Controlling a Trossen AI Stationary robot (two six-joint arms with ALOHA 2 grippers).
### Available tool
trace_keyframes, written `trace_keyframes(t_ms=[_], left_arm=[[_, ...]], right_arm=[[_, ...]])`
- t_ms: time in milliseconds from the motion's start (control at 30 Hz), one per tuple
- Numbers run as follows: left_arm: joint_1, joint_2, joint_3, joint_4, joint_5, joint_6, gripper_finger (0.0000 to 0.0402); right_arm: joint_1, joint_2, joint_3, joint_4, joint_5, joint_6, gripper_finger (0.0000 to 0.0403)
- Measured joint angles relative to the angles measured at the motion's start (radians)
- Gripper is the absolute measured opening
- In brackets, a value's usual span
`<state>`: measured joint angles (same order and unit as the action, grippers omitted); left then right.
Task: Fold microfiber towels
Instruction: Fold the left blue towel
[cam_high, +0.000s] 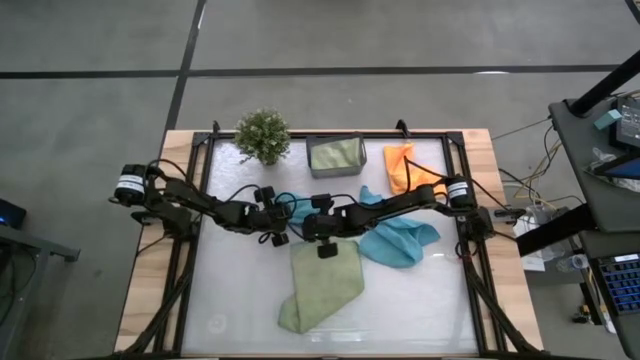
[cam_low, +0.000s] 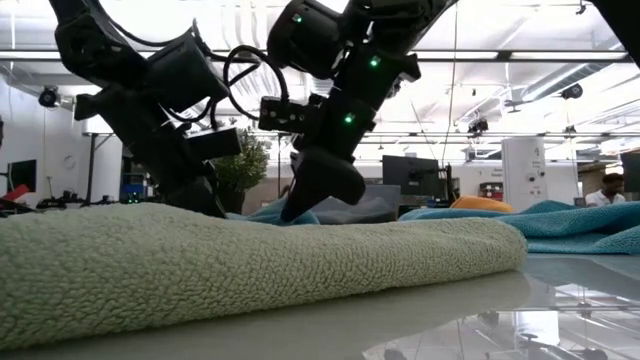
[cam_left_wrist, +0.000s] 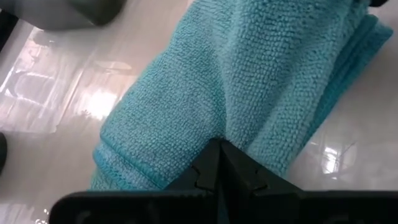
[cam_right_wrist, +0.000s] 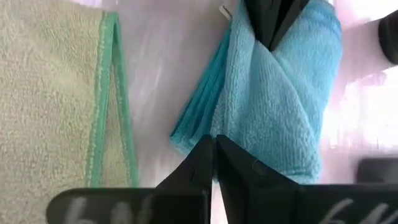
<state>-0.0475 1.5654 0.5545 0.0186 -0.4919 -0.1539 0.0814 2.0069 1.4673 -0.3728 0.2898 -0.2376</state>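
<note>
Both the left gripper and right gripper have jaws clamped on a folded, bunched teal towel.

You are in an open lab or workshop hall, bare ceiling ducts and strip lights overhead, computer monitors on benches behind the desk, grey concrete floor, a cabled equipment rack alongside.

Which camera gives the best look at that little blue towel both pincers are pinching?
The left wrist view: the folded teal towel fills it, weave and layered edges plain. The right wrist view shows it pinched from both ends. The high view shows a sliver between the arms; the low view barely shows it.
</note>
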Motion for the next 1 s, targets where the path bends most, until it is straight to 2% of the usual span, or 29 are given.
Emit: trace_keyframes(t_ms=[167, 400, 567, 767, 900, 1000], left_arm=[[0.0, -0.004, 0.0, -0.008, 0.012, 0.003, 0.0], [0.001, -0.061, -0.006, -0.082, 0.016, 0.005, 0.0], [0.001, -0.124, -0.007, -0.099, 0.028, 0.034, 0.0], [0.0, -0.213, -0.006, -0.099, 0.032, 0.042, 0.0], [0.0, -0.257, -0.005, -0.116, 0.038, 0.059, 0.0], [0.0, -0.269, -0.005, -0.109, 0.05, 0.059, 0.0]], right_arm=[[0.0, 0.0, -0.001, -0.018, -0.052, 0.015, 0.0008], [0.004, -0.002, -0.006, -0.02, -0.216, 0.064, 0.0008], [0.002, -0.013, -0.006, -0.031, -0.215, 0.071, 0.0008], [-0.031, -0.102, -0.01, -0.026, -0.211, 0.043, 0.0008], [-0.082, -0.12, -0.013, 0.09, -0.211, 0.04, 0.0008], [-0.12, -0.086, -0.016, 0.202, -0.211, 0.06, 0.0008]])
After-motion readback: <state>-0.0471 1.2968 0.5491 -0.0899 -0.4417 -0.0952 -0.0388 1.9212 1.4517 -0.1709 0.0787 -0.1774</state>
